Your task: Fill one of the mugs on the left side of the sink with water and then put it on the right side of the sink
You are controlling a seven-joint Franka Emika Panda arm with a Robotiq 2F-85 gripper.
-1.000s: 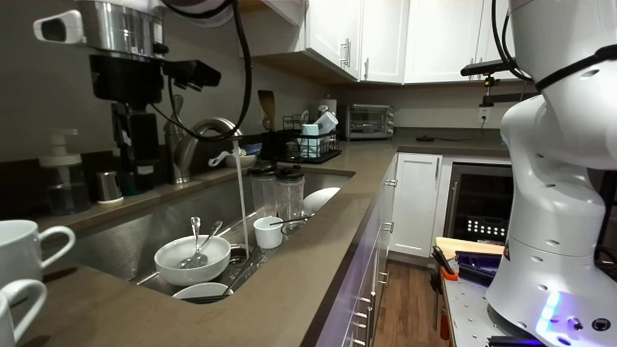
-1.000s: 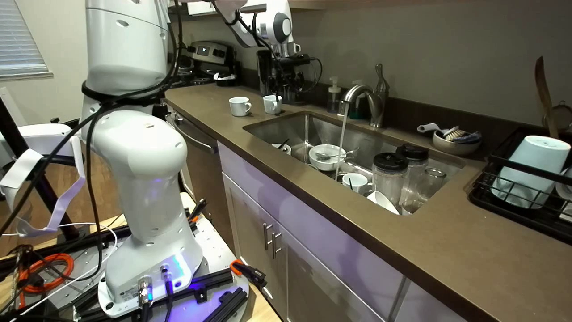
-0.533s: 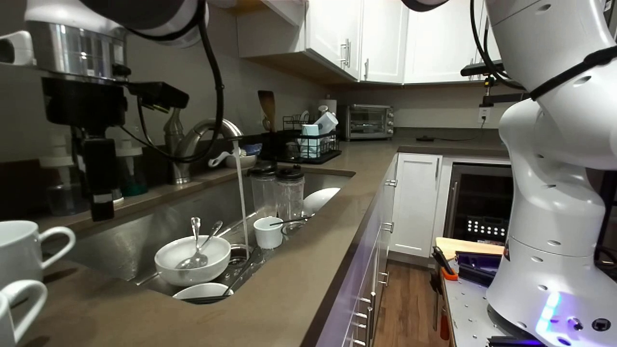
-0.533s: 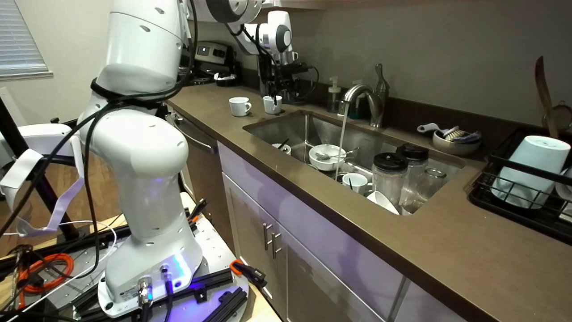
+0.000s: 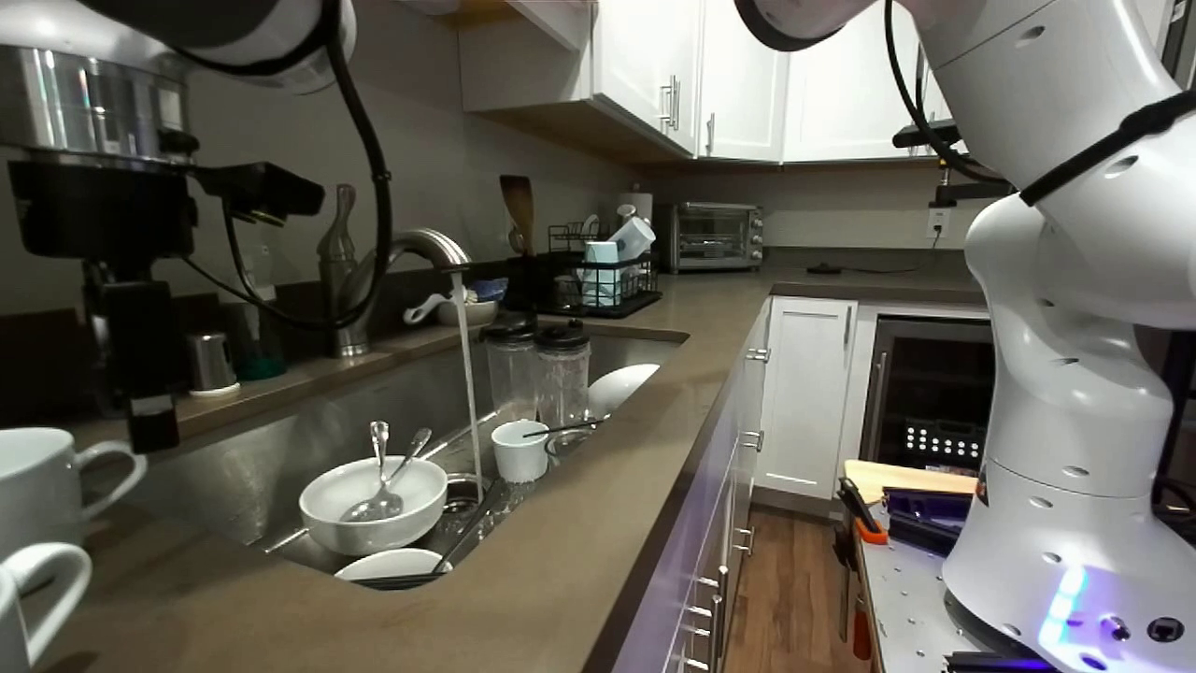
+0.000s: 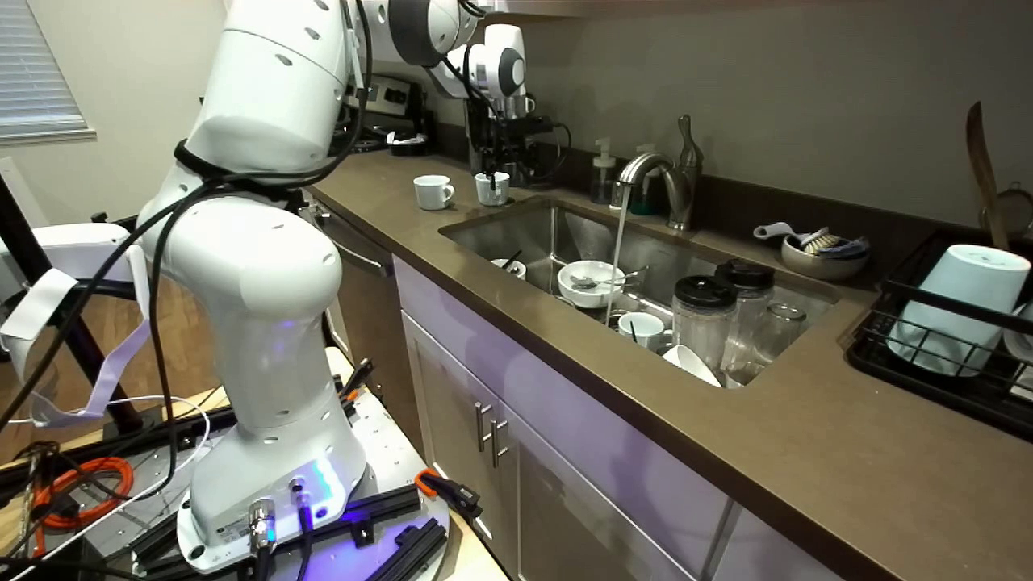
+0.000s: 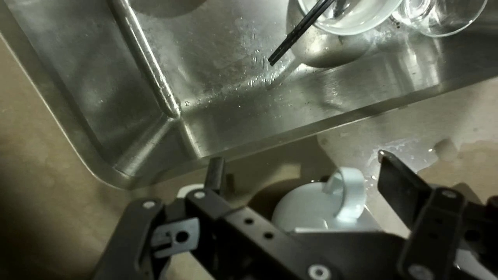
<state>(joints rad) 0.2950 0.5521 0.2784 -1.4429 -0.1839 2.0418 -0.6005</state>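
My gripper (image 7: 300, 165) hangs released, its fingers (image 7: 400, 188) spread wide apart. On my wrist view a mug (image 7: 303, 206) shows between them, its handle (image 7: 353, 194) turned toward the sink (image 7: 288, 116); whether a finger touches it I cannot tell. In both exterior views I find it standing upright on the counter (image 6: 831, 428), just beside the end of the sink, with its twin (image 6: 433, 193) near it. Water (image 6: 618, 250) runs from the faucet (image 6: 679, 194) into the sink, where I see a bowl (image 5: 374, 535) with utensils (image 5: 383, 503), a white cup (image 6: 641, 329) and two black-topped jars (image 6: 704, 323). Past the opposite end I can make out a rack (image 6: 928, 398) on the counter, with a pale tumbler (image 6: 976, 274) tilted in it.
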